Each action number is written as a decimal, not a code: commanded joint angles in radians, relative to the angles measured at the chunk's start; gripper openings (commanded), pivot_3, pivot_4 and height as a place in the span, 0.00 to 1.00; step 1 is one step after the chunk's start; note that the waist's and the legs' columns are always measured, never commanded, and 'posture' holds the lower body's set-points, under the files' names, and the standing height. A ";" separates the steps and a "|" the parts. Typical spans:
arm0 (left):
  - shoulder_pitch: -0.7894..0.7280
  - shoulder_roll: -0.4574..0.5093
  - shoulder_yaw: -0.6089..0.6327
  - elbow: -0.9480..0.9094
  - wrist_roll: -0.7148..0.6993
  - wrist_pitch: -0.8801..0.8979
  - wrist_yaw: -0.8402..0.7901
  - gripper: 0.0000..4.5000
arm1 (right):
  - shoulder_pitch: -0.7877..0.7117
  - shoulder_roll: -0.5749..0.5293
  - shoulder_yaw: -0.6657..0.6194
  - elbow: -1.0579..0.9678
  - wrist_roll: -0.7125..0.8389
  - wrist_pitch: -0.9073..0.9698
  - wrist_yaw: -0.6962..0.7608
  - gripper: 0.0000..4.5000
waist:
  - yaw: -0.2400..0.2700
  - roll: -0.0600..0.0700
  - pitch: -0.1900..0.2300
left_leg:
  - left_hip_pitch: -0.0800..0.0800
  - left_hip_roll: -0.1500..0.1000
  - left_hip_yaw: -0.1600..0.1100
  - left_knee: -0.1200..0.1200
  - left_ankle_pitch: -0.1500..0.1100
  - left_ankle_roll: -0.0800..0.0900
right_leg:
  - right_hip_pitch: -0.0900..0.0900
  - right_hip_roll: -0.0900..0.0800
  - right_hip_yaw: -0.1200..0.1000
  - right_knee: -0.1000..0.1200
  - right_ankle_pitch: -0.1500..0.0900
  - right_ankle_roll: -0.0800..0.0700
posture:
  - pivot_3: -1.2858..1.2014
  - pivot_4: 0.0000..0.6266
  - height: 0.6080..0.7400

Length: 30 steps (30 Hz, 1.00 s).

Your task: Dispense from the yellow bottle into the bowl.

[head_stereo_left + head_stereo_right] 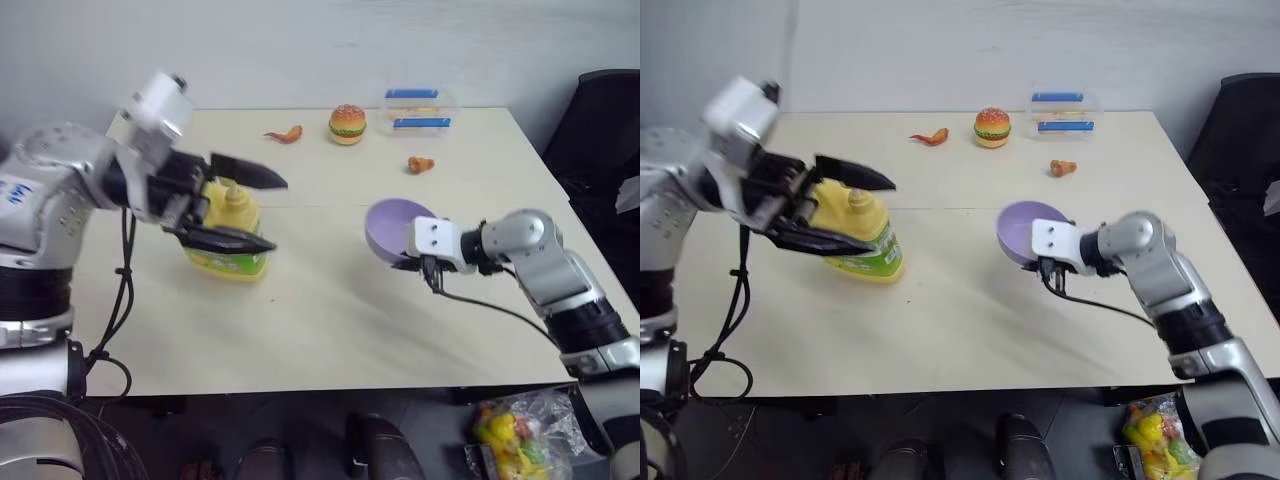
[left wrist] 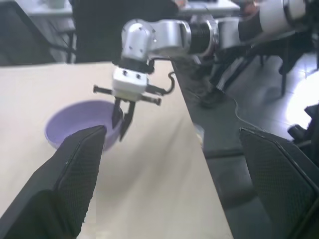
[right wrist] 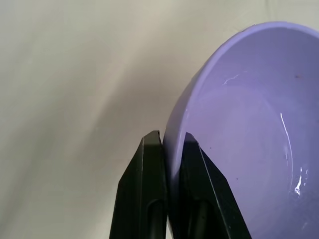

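your right gripper is pinched tight on the rim of the bowl, one finger inside and one outside, with the bowl tilted and seemingly lifted off the table, though that's hard to judge. your left gripper is spread wide, holding nothing. the yellow bottle stands just behind its fingers, well apart from the bowl.

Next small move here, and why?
Probably carry the bowl toward the yellow bottle. The right claw is pinched on the bowl's rim, tilting it off the table, while the open left claw hovers by the pump.
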 commanded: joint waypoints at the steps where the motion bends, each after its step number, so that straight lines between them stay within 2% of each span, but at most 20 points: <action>1: -0.083 0.048 0.054 0.072 0.001 -0.001 -0.025 1.00 | -0.142 0.088 0.060 0.064 -0.035 0.021 0.030 0.01 | -0.003 0.000 0.000 | 0.000 0.000 0.000 0.000 0.000 0.000 | 0.000 0.000 -0.001 0.000 0.000 0.000 | 0.52 0.24 1.00; 3: -0.110 0.066 0.041 0.131 0.045 -0.043 -0.040 1.00 | -0.237 0.156 0.092 0.163 -0.070 -0.003 0.017 0.01 | -0.006 0.000 0.000 | 0.000 0.000 0.001 0.000 0.000 0.000 | -0.001 0.000 -0.005 0.001 0.000 0.000 | 0.52 0.24 1.00; 6: -0.147 0.080 0.014 0.241 0.108 -0.093 -0.068 0.88 | -0.366 0.256 0.124 0.314 -0.109 -0.038 -0.007 0.00 | -0.005 0.001 0.000 | -0.002 0.000 0.001 0.000 0.000 0.000 | -0.003 0.000 -0.007 0.002 0.000 -0.001 | 0.52 0.24 1.00; 9: -0.162 0.084 -0.022 0.341 0.191 -0.175 -0.094 0.69 | -0.465 0.340 0.136 0.438 -0.130 -0.068 -0.020 0.00 | -0.005 0.001 0.000 | -0.008 -0.001 0.001 0.002 0.000 0.000 | -0.007 -0.001 -0.008 0.003 0.000 0.000 | 0.52 0.24 1.00; 10: -0.168 0.081 -0.029 0.364 0.209 -0.194 -0.100 0.61 | -0.484 0.356 0.135 0.467 -0.136 -0.081 -0.022 0.00 | -0.005 0.001 0.000 | -0.015 -0.001 0.001 0.007 0.000 0.000 | -0.014 -0.002 -0.009 0.006 0.000 0.000 | 0.52 0.24 1.00; 12: -0.179 0.067 -0.038 0.415 0.239 -0.230 -0.102 0.50 | -0.531 0.387 0.140 0.526 -0.155 -0.112 -0.027 0.00 | -0.006 0.001 0.000 | -0.020 -0.001 0.001 0.009 0.000 0.000 | -0.018 -0.003 -0.013 0.007 0.000 0.000 | 0.52 0.24 1.00; 19: -0.210 0.003 -0.050 0.516 0.299 -0.307 -0.091 0.02 | -0.602 0.437 0.125 0.595 -0.163 -0.153 0.003 0.00 | -0.016 0.001 0.000 | -0.025 -0.001 -0.001 0.011 0.000 0.000 | -0.018 -0.006 -0.019 0.006 0.000 0.000 | 0.52 0.24 1.00; 24: -0.204 -0.048 -0.062 0.552 0.352 -0.371 -0.077 0.00 | -0.622 0.453 0.114 0.549 -0.143 -0.134 0.051 0.00 | -0.030 0.001 0.000 | -0.024 -0.002 -0.005 0.012 0.000 0.000 | -0.018 -0.006 -0.020 0.008 0.000 0.000 | 0.52 0.24 1.00; 30: -0.194 -0.061 -0.059 0.570 0.386 -0.416 -0.085 0.00 | -0.638 0.466 0.096 0.493 -0.129 -0.096 0.076 0.00 | -0.046 0.001 0.000 | -0.024 -0.002 -0.010 0.012 0.000 -0.001 | -0.018 -0.006 -0.020 0.009 0.000 -0.001 | 0.52 0.24 1.00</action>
